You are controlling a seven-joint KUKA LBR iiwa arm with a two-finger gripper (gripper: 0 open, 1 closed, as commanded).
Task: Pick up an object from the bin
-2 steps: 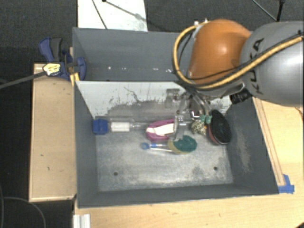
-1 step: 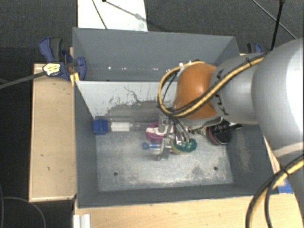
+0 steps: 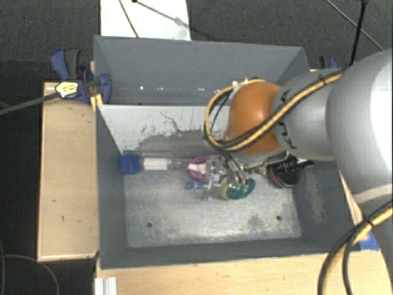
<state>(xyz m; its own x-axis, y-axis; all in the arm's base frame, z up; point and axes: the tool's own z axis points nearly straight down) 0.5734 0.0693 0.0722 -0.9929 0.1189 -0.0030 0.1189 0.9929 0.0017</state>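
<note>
Because the arm lay across the right side of the bin (image 3: 184,223), its orange cover (image 3: 252,118) and cables hid the wrist from above.

Camera view: gripper (image 3: 216,180) was low, near the back wall, right of middle, among a small cluster. Whether it was spread or pressed together could not be told, and nothing was plainly pinched.

- Purple-and-white piece (image 3: 198,165) just beside it, on the left.
- Teal rounded piece (image 3: 241,191) close on its right, perhaps touching.
- Dark round thing (image 3: 285,174) near, under the arm.
- Blue block (image 3: 129,163) and clear tube (image 3: 156,163) well apart to the left, along the wall.

Judged: the low pose suited taking one piece of the cluster. With pieces this crowded, neighbours could get nudged.
</note>
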